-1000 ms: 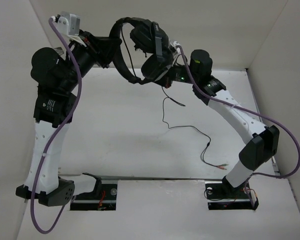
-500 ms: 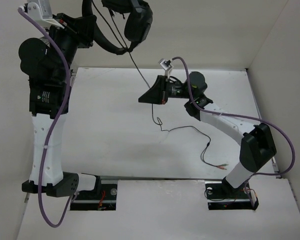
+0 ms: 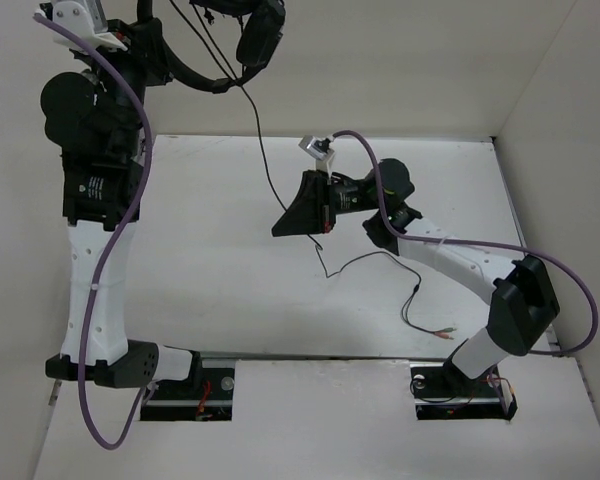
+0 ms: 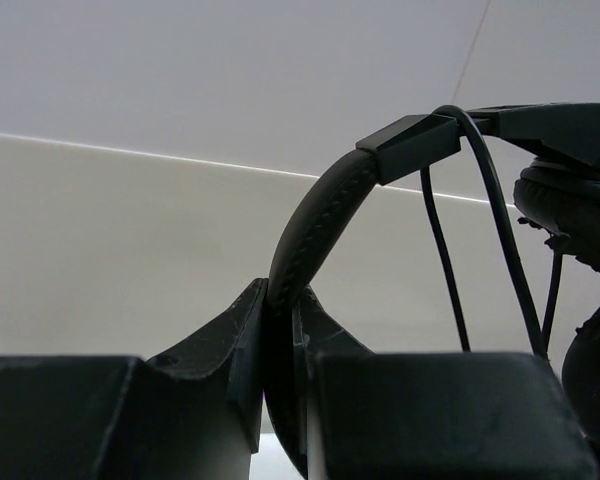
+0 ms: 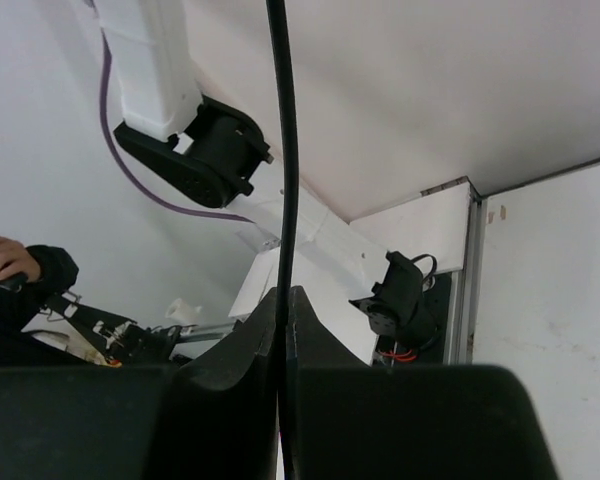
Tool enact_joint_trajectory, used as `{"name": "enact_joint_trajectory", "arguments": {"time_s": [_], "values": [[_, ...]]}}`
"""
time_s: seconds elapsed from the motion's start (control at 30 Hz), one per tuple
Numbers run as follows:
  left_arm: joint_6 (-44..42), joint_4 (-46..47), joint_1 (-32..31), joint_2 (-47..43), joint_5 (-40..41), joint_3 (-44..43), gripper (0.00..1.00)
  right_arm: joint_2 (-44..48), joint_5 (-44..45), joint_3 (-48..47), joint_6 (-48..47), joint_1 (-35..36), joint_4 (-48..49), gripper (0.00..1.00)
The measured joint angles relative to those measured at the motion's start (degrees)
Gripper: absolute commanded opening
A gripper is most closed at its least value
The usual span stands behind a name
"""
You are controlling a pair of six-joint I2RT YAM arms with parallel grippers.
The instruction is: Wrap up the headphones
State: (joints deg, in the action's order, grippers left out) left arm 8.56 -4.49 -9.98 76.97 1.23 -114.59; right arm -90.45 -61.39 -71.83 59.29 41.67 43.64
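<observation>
— Right, top view first. Where to find the headphones (image 3: 260,38)?
— Up at the far left, held well clear of the table (image 3: 210,260), hanging by the band (image 3: 195,78) from the left gripper (image 3: 168,58), with earcups dangling just to the right of it.
— And the cable (image 3: 259,150)?
— Drops from the earcups, runs down to the right gripper (image 3: 278,228) over mid-table, then trails in loose bends across the surface to the coloured plugs (image 3: 442,335) near the right arm's base (image 3: 460,385).
— Clenched, those claws?
— Hard to judge from above. Over to the left wrist view.
— Shows what?
— Shows the left gripper (image 4: 280,340) clamped on the padded band (image 4: 315,220), fingers pressed to either side of it. Arches up and right from there to a slider block (image 4: 410,145). Shows an earcup (image 4: 570,200) at the right edge, with thin strands of cable (image 4: 500,230) hanging beside it.
— Right wrist view, then?
— Shows the right gripper (image 5: 283,330) pinched tight around the cable (image 5: 282,120), no gap between the fingers. Rises straight up out of the tips. Behind, takes in the left arm's base (image 5: 195,150) with a purple cable (image 5: 130,180), plus a person's hand (image 5: 0,258) at the left edge.
</observation>
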Motion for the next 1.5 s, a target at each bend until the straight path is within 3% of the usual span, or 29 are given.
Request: {"name": "enact_joint_trajectory", "arguments": {"time_s": [0.43,0.63,0.8,0.93,1.1,1.33,1.5], "values": [[-6.7,2.7,0.7,2.6,3.3,1.3,0.01,3.8,-2.1,-0.4,-1.6,1.2,-0.8,0.00],[-12.4,6.0,-0.6,2.5,7.0,7.5,0.01,3.8,-1.0,-7.2,-13.0,1.9,-17.6,0.00],[-16.2,7.1,-1.3,2.6,9.6,13.0,0.01,3.8,4.6,-16.9,-30.9,2.4,-39.3,0.00],[-18.4,8.4,-2.5,2.6,10.9,16.6,0.01,3.3,13.2,-26.8,-47.8,4.5,-57.4,0.00],[-20.8,9.4,-4.8,2.2,11.0,22.8,0.01,2.7,31.4,-40.7,-70.1,7.8,-73.3,0.00],[-23.6,8.9,-8.7,1.9,10.6,29.9,0.01,2.0,56.3,-45.8,-96.1,14.1,-81.2,0.00],[-25.5,7.3,-10.6,1.9,10.2,31.6,0.01,0.4,73.3,-42.9,-117.1,17.6,-78.0,0.00]]}}
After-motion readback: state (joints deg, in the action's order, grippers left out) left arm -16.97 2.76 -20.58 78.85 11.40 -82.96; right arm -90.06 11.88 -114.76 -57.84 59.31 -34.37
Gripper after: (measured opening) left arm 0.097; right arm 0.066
